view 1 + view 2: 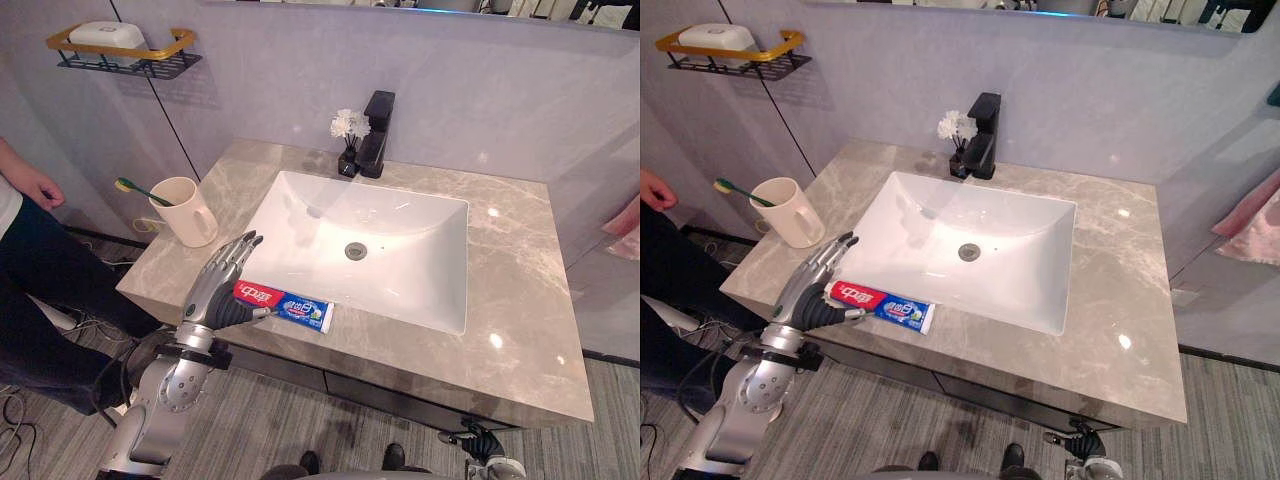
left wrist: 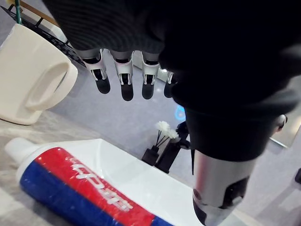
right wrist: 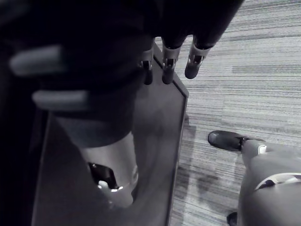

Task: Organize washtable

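Observation:
A red, white and blue toothpaste tube lies on the marble counter along the front rim of the white sink. My left hand hovers over the tube's capped left end, fingers straight and spread, thumb close beside the tube. Nothing is gripped. A cream mug holding a green toothbrush stands just beyond the hand, at the counter's left edge. My right hand hangs low below the counter's front, with its fingers relaxed and empty.
A black faucet and a small vase of white flowers stand behind the sink. A wall shelf at upper left carries a soap bar. A person stands to the left of the counter. A pink towel hangs at right.

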Controlling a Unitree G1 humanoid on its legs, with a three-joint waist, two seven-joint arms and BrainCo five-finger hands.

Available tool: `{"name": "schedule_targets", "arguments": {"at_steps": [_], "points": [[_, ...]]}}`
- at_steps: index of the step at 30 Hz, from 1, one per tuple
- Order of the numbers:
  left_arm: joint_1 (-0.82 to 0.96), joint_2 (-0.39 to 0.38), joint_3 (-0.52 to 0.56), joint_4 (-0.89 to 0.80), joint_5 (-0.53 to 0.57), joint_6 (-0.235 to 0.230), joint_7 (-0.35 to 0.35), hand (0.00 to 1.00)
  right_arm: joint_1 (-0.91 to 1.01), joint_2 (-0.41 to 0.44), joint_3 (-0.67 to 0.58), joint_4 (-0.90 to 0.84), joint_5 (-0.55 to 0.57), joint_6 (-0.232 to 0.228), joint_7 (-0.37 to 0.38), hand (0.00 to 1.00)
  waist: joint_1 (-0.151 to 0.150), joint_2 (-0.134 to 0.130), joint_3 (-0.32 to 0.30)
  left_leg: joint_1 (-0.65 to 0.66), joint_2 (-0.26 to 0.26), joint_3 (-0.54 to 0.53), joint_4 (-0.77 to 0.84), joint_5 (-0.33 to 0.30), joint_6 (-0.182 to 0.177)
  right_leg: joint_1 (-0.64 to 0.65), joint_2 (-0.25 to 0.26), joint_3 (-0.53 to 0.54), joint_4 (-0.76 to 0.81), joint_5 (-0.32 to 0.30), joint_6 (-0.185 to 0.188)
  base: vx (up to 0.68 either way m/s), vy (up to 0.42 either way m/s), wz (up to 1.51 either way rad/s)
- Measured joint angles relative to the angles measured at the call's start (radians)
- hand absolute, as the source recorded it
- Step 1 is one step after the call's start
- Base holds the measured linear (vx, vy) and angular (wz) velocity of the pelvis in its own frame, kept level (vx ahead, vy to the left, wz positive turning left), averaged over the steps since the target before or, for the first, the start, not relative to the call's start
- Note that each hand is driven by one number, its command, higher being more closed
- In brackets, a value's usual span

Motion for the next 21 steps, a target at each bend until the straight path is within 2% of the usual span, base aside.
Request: {"name": "schedule_targets", "arguments": {"at_steps": [13, 21], "points": [[-0.002, 0.099, 0.001, 0.086, 0.035, -0.007, 0.000, 0.00, 0.001, -0.016, 0.004, -0.002, -0.002, -0.002, 0.001, 0.00, -0.002, 0.002, 0.001, 0.006, 0.000, 0.013, -0.013, 0.000, 0.000, -0.007, -0.001, 0.012, 0.000, 0.002, 0.002, 0.00, 0.005, -0.02], [-0.007, 0.111, 0.019, 0.121, 0.034, -0.029, 0.000, 0.00, 0.007, -0.048, 0.004, -0.031, -0.007, -0.002, 0.001, 0.00, -0.003, 0.018, 0.003, 0.007, 0.000, 0.034, -0.018, 0.000, 0.000, -0.019, 0.000, 0.036, 0.000, 0.005, 0.005, -0.02, 0.008, -0.08]]}}
